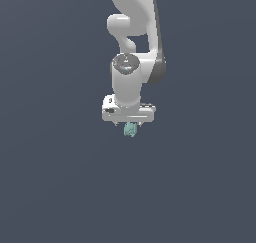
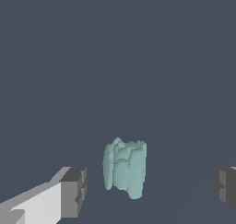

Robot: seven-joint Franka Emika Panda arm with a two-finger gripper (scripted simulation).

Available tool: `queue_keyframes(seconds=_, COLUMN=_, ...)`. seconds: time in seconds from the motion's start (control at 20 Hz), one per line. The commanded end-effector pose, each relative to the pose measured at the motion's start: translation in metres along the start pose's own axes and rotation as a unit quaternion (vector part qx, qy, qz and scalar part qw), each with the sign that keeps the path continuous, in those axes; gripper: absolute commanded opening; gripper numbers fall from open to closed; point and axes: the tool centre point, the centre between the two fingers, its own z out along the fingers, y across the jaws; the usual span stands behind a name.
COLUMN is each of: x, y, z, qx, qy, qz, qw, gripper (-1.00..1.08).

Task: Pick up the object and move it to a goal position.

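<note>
The object is a small pale teal-green lumpy chunk. In the exterior view it shows just under the white gripper, whose fingers are mostly hidden by the hand. In the wrist view the object stands between the two dark fingertips, nearer to one of them, with a clear gap on each side. The gripper is open and touches nothing.
A plain dark grey-blue surface fills both views. The white arm rises above the gripper in the exterior view. No other objects, containers or goal marker show.
</note>
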Motion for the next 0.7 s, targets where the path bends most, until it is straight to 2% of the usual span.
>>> queue_keyframes(seconds=0.0, x=-0.005, y=-0.002, z=0.008, qx=-0.001, qy=0.001, qz=0.003, qw=1.0, gripper=1.0)
queue_keyframes(seconds=0.65, x=-0.04, y=-0.012, z=0.053, qx=-0.008, qy=0.009, qz=0.019, qw=0.9997, gripper=1.0)
